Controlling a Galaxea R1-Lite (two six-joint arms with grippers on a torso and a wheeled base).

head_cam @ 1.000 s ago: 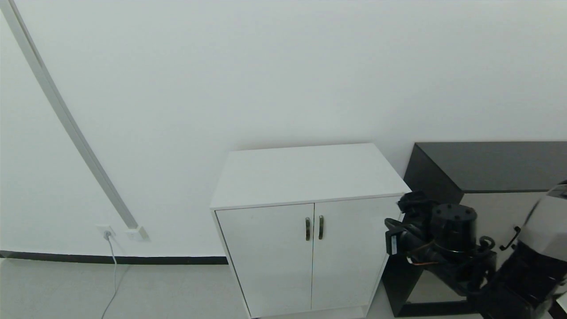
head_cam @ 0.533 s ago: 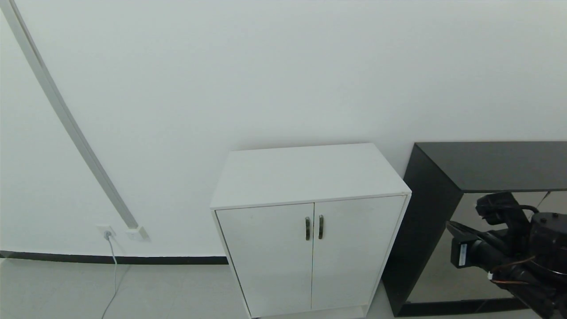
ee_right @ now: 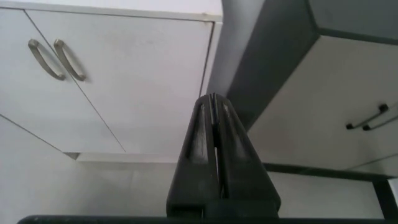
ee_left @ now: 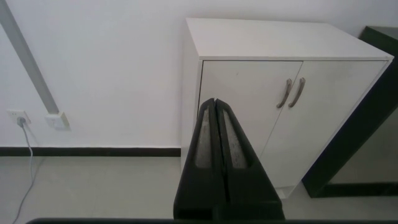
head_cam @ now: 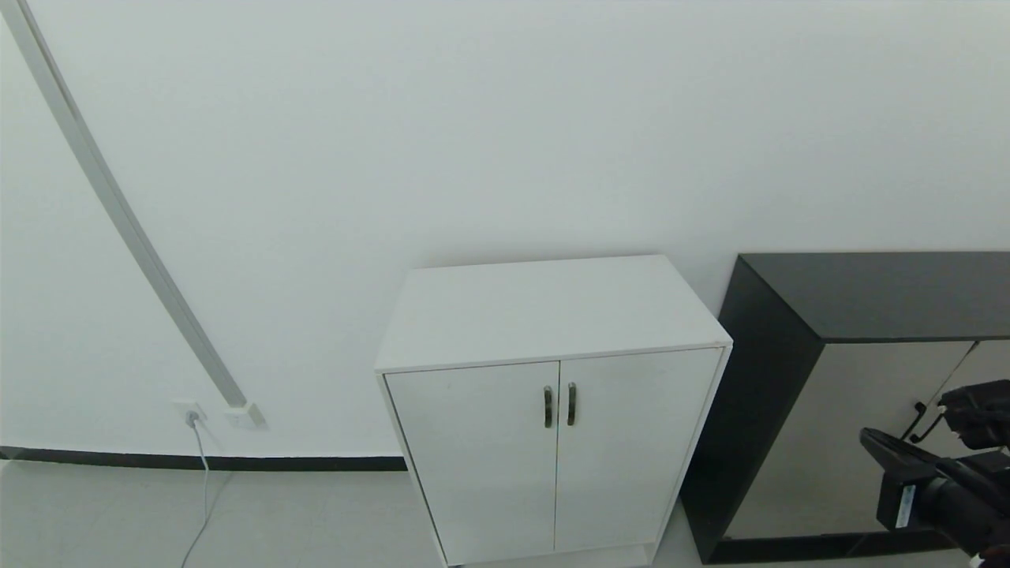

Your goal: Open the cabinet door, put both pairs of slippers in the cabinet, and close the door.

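Left gripper (ee_left: 215,102) and right gripper (ee_right: 213,99) are both pinching shut on nothing.
The left gripper is pointing at the white cabinet (head_cam: 552,315), which is standing against the wall (head_cam: 473,118) with both doors shut (handles (head_cam: 559,405) side by side); the right gripper is hanging low before the black cabinet (head_cam: 769,371) just beside it.

the cabinet (head_cam: 544,312) in front of me is white and low, with a flat top and two doors side by side. it stands upright on the floor, its back against the wall. both doors are shut: the left door (head_cam: 473,457) and the right door (head_cam: 623,446) meet along a thin seam down the middle. each carries a slim upright metal handle near the top of its inner edge; the left handle (head_cam: 548,407) and the right handle (head_cam: 571,404) stand just beside each other, either side of the seam.
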